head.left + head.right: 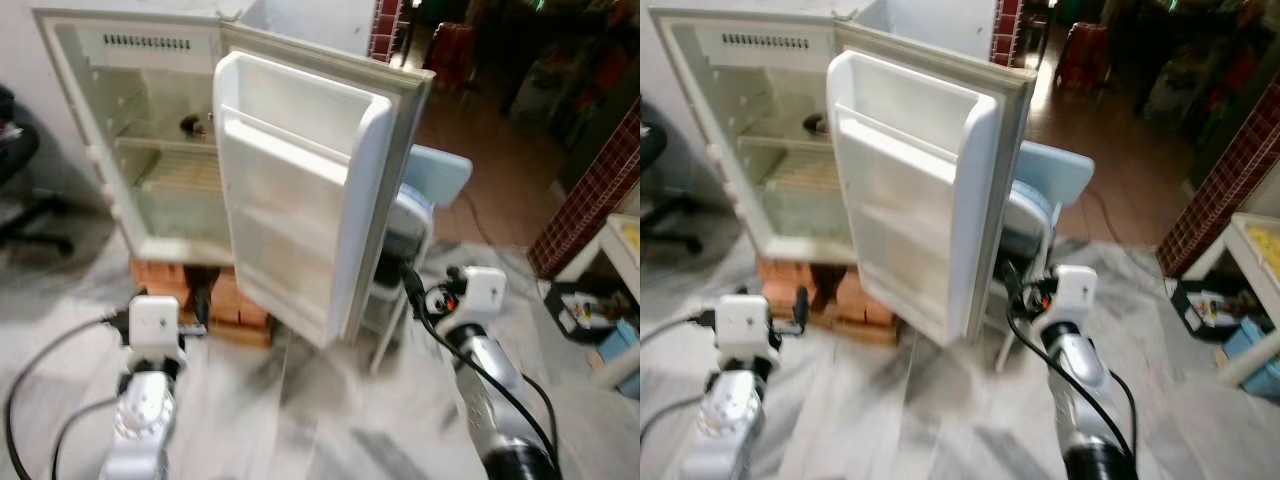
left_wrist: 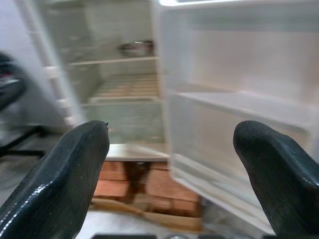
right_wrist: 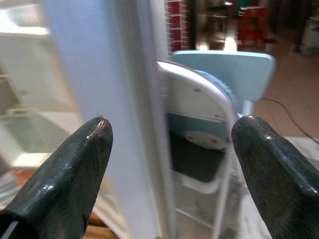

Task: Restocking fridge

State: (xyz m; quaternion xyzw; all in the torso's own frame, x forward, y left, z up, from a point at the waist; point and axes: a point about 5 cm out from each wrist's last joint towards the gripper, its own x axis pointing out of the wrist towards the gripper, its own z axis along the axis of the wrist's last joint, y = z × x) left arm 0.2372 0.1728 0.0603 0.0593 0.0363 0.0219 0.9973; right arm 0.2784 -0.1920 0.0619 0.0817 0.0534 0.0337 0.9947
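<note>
Both hands empty, fingers spread wide: left hand [image 2: 169, 184] ahead of the open fridge [image 1: 150, 150], right hand [image 3: 169, 174] up by the outer edge of the fridge door [image 1: 300, 200]. No stock held or seen nearby, so I'd judge this the approach/check step w/ door already swung out. Next: fetch goods, bring them to the shelves beyond left hand. Small dark item [image 1: 190, 124] on upper shelf. Brick base [image 1: 210, 300] under fridge; folding chair [image 3: 209, 119] just past right hand, behind door, crowds that side. Views blurred.
</note>
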